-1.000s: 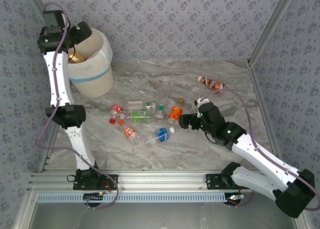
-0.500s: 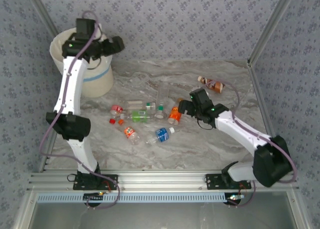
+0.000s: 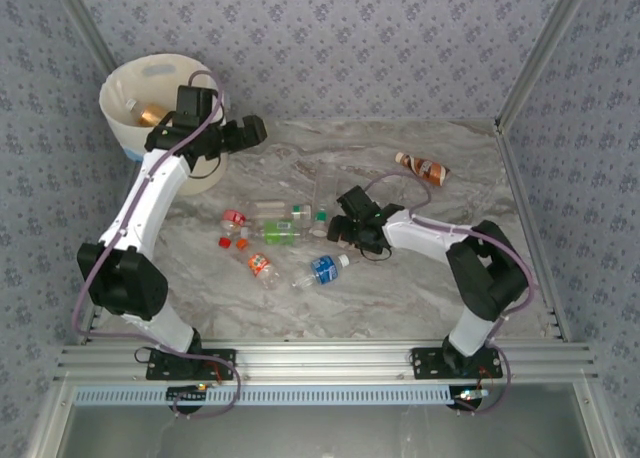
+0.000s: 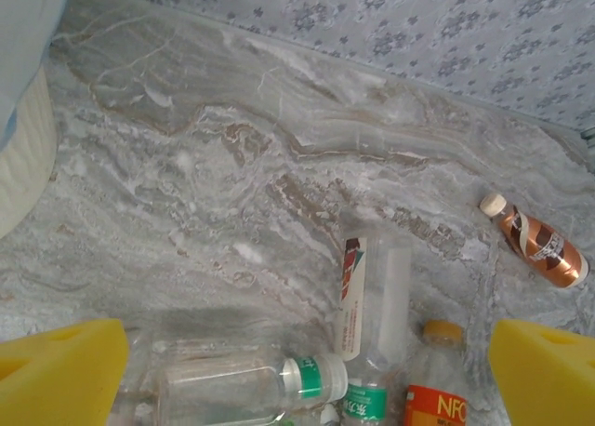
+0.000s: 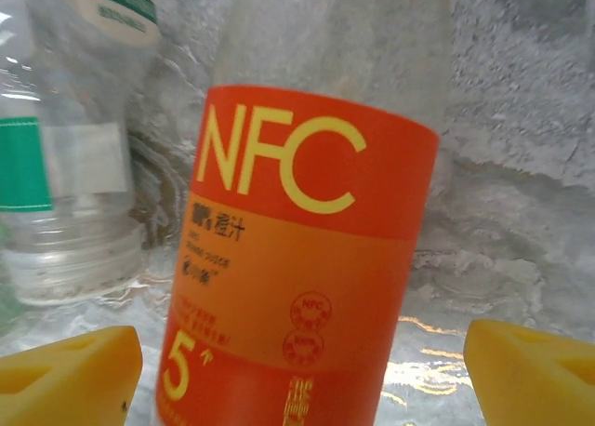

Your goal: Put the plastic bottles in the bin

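Straddling a clear, orange-labelled bottle [image 5: 297,240] on the veined marble table [image 3: 400,288], the right gripper [image 5: 297,370] spreads foam-like yellow pads [image 5: 65,370], apparently untouching; the left gripper [image 4: 302,370] gapes empty near the round cream bin [image 3: 150,58].

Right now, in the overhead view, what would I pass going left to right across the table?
Bin → red-capped bottle → blue-labelled bottle → brown bottle.

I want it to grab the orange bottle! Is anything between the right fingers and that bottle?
Nothing visible is in the way. The orange bottle sits right between the open right fingers, with gaps on both sides. A clear green-labelled bottle is close beside it.
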Tool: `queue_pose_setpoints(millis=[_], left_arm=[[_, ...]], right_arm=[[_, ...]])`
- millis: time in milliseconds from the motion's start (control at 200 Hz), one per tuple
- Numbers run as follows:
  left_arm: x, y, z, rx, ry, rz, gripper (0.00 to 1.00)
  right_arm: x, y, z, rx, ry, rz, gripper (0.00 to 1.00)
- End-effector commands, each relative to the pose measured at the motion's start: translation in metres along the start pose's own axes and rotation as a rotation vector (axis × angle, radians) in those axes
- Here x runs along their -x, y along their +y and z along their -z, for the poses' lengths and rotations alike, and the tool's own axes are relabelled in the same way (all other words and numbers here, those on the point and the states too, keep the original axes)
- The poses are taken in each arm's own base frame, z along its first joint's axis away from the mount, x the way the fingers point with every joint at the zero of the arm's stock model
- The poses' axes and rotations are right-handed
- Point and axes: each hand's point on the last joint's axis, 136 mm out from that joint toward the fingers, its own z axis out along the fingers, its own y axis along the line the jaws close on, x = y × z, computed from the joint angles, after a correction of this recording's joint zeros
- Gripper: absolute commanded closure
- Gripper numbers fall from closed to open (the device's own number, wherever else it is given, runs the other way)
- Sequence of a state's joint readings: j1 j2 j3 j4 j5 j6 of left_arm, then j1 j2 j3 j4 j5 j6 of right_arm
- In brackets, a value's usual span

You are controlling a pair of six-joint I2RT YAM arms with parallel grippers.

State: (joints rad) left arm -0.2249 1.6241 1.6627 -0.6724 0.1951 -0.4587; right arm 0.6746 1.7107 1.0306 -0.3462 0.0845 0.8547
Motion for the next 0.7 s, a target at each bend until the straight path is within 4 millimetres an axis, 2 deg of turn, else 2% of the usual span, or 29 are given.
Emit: queue_pose_setpoints(millis=[0,150,340,525,625,695], left_arm=[[0.009,-0.015,0.019,-0.059,-0.063,0.001,0.00],[-0.003,-0.021,0.018,-0.116,-0.032,0.006,0.00],[-0.018,-0.039,0.017,-0.225,0.011,-0.004,0.00],[-0.039,-0.066,0.007,-0.385,0.060,-0.026,0.01],[-0.051,-0.075,0.002,-0.417,0.088,-0.056,0.01],[-0.058,-0.093,0.004,-0.513,0.107,-0.064,0.01]], right_arm=[[0.013,0.002,-0.008,-0.045,-0.060,-0.028,0.13],[0.016,0.000,-0.012,-0.065,-0.100,0.015,0.30],[0.025,-0.006,0.010,-0.056,-0.183,0.091,0.49],[0.036,0.004,0.044,0.005,-0.252,0.203,0.55],[0.042,0.022,0.068,0.116,-0.311,0.257,0.55],[0.046,0.035,0.088,0.213,-0.364,0.278,0.56]])
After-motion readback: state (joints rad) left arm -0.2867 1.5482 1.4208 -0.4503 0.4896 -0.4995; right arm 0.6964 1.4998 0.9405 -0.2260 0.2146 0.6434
